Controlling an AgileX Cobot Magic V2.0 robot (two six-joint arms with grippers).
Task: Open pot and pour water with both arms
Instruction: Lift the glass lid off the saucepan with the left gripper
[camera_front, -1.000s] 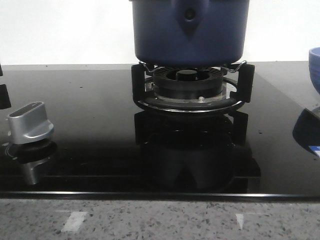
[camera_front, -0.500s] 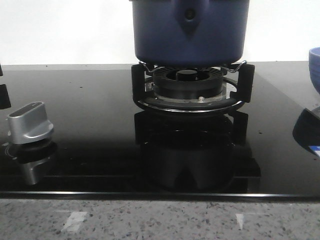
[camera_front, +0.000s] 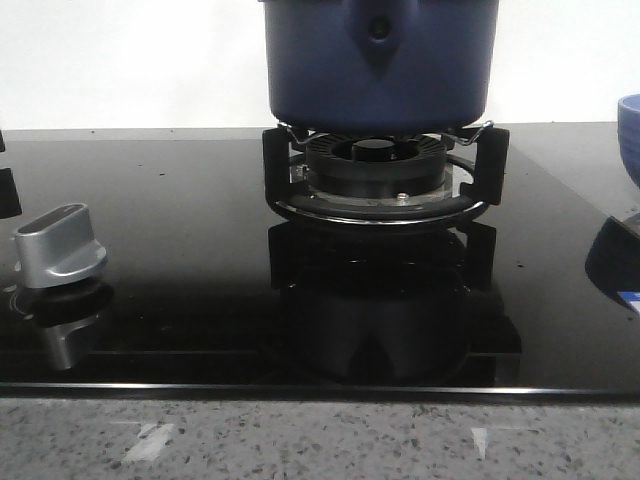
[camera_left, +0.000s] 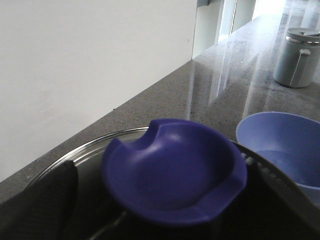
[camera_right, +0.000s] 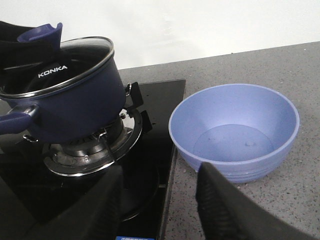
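Speckled grey stone surface (camera_front: 320, 440), with a glossy black glass hob (camera_front: 180, 250) set into it. On the hob, a black round burner grate with a chrome ring (camera_front: 378, 185), carrying the large dark navy-blue cylindrical pot (camera_front: 380, 60); shield-shaped handle mount with one rivet facing the front camera. Glass lid with a steel rim (camera_right: 75, 65) on the pot, marked KONKA, topped by a dark blue dished knob (camera_left: 172, 175). Beside the hob, on the robot's right: lighter blue round bowl (camera_right: 235, 130), upright, a little water in its bottom, apart from the pot. Near the hob's left front: silver control knob (camera_front: 60, 245). Further back on the surface, in the left wrist view: small grey lidded canister (camera_left: 300, 57).

Left pincer (camera_left: 170, 220) at the lid knob, black fingers (camera_left: 45, 205) either side; grip impossible to tell. Right pincer (camera_right: 160, 200) open, empty, black fingers (camera_right: 220, 205) apart, above the hob edge between pot and bowl.
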